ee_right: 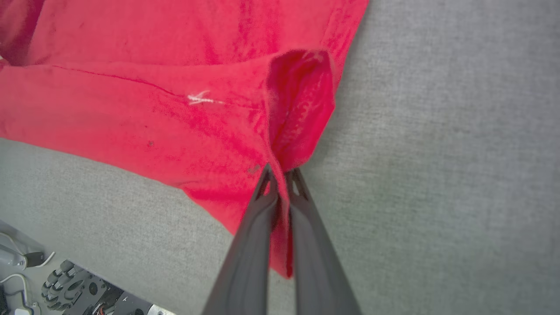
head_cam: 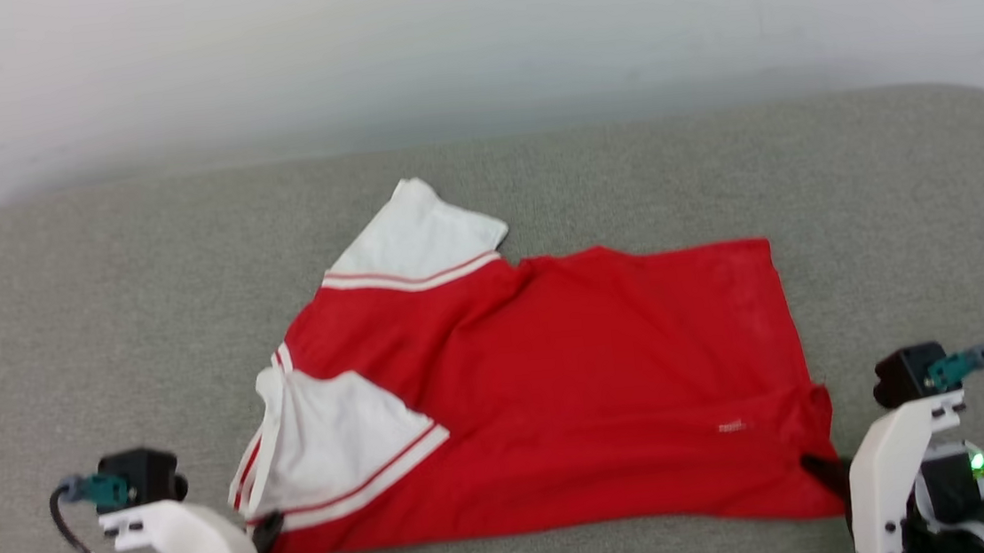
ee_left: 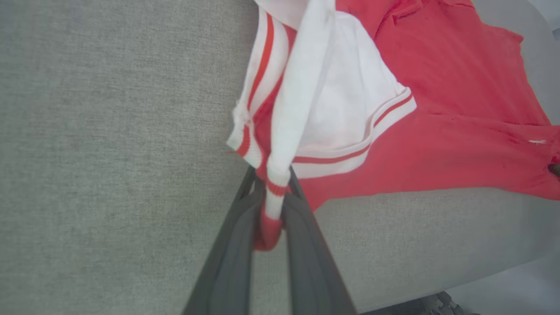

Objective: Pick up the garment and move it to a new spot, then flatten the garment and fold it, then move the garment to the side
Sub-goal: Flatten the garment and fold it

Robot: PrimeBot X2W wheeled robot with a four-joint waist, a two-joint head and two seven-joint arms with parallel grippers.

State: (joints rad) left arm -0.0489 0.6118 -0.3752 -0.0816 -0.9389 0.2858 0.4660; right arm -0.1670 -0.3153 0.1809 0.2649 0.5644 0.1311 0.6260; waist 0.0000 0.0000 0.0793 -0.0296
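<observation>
At the near edge of a grey fabric-covered bench (head_cam: 105, 328), two white robot arms reach in from the bottom corners. The left tool (head_cam: 266, 528), two long dark fingers, is clenched on the near left corner of a red jersey-style garment (head_cam: 572, 376) with white short sleeves and red-and-white striped trim. In the left wrist view, this tool (ee_left: 272, 183) pinches a bunched strip of white and red striped trim between its fingers, with the cloth hanging down between them over the bench (ee_left: 109, 131). The right tool (head_cam: 816, 466) is clenched on the near right corner of the garment. In the right wrist view, its fingers (ee_right: 281, 173) meet on a gathered fold of plain red fabric (ee_right: 153, 87), and the corner puckers up into a small pocket just beyond the fingertips.

The garment lies spread across the middle of the bench, its length running left to right, mostly flat with shallow wrinkles. No print shows on the upward side. A tiny white mark (head_cam: 732, 425) sits on the red cloth near the right corner. One white sleeve (head_cam: 336, 433) is folded over the red body at the near left. The other white sleeve (head_cam: 417, 234) sticks out at the far left edge. Beyond the bench is a pale wall (head_cam: 470, 29).
</observation>
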